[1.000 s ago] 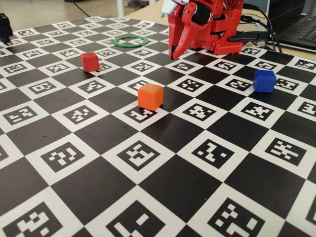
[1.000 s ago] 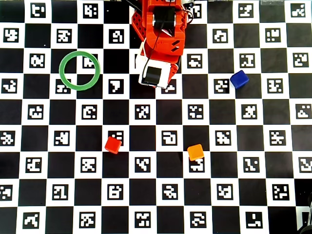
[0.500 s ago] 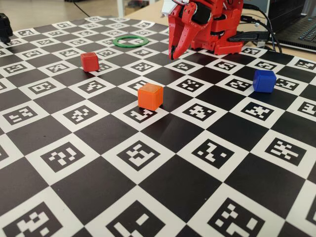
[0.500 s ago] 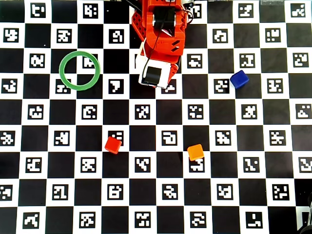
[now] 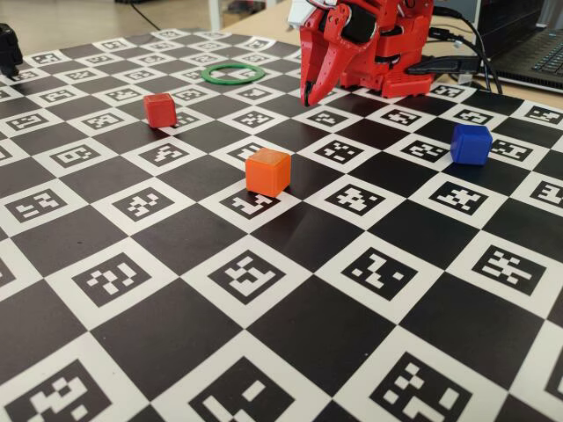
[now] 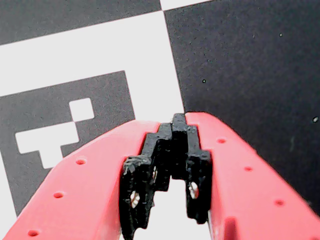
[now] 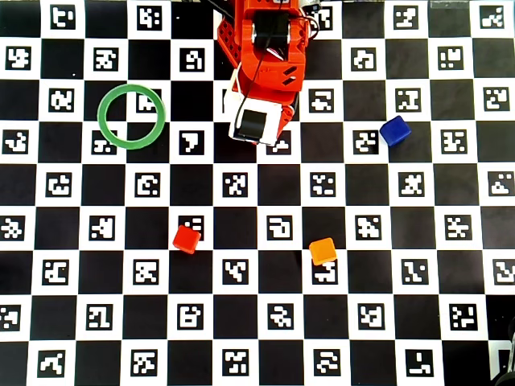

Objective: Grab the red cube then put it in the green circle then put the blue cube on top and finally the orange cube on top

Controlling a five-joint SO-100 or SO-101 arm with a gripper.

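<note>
Nothing stacked yet: all three cubes lie loose and my gripper is empty.

Fixed view: my gripper (image 5: 308,95) hangs tip-down just in front of my base, fingers pressed together on nothing. The green circle (image 5: 232,73) lies empty behind and to the left of it; the red cube (image 5: 159,110) is left of my tip, the orange cube (image 5: 267,171) nearer the camera, the blue cube (image 5: 471,143) well off to the right.
Wrist view: my jaws meet at the tips over the checkered mat (image 6: 240,60); no cube between them.
Overhead view: ring left of me, red cube (image 7: 186,239) and orange cube (image 7: 323,251) below me in the picture, blue cube (image 7: 394,130) right. Every step remains, I judge.
No brand or readable writing, only coded square markers on the mat.
</note>
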